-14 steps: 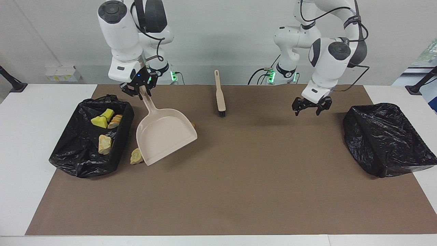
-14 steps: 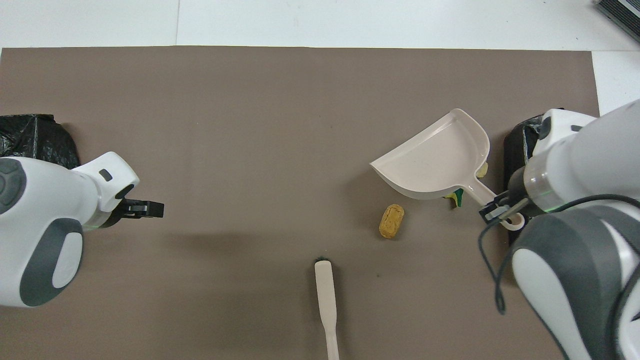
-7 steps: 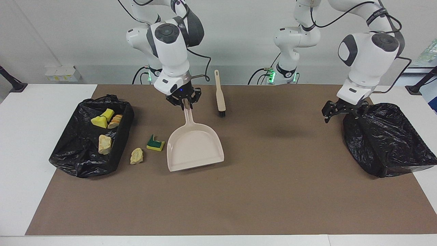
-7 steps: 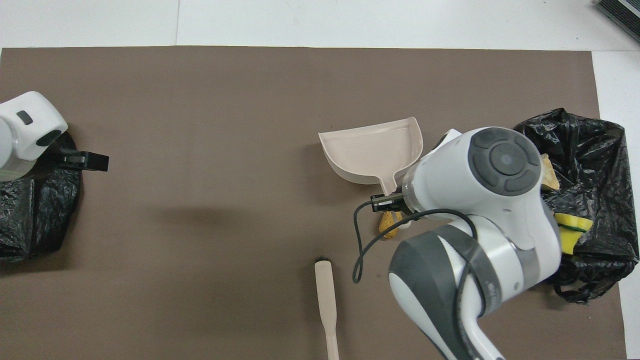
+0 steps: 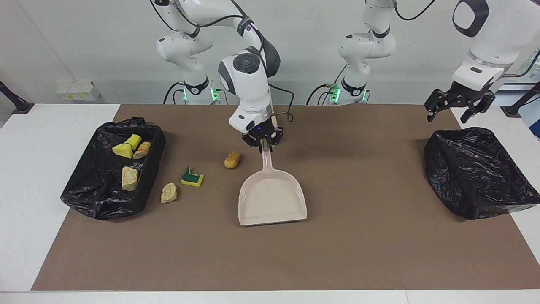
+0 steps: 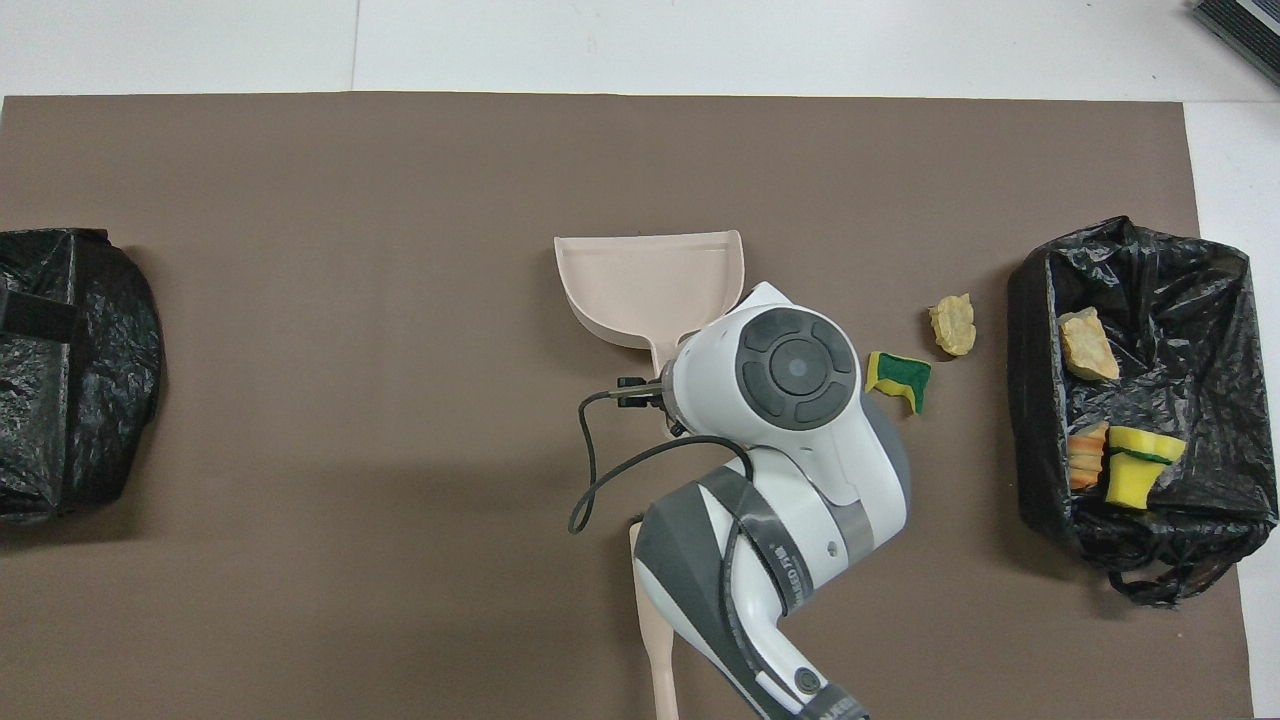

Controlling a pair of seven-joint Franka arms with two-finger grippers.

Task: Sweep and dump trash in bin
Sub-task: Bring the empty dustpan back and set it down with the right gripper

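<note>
Brown desk (image 5: pixel 295 261): my right jaws (image 5: pixel 265 144) clamp the dustpan (image 5: pixel 272 200), left jaws (image 5: pixel 457 106) apart; scraps beside it — bread chunk (image 5: pixel 232 160), sponge bit (image 5: pixel 192 177) — could get knocked away.

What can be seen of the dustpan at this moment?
The dustpan is pale beige, looks like smooth plastic, and has a wide shallow scoop with low side walls and a slim straight handle. It is empty. Its open lip points away from the robots, at mid-table above the brown mat. The right gripper is shut on the handle's end. No scrap touches it.
</note>
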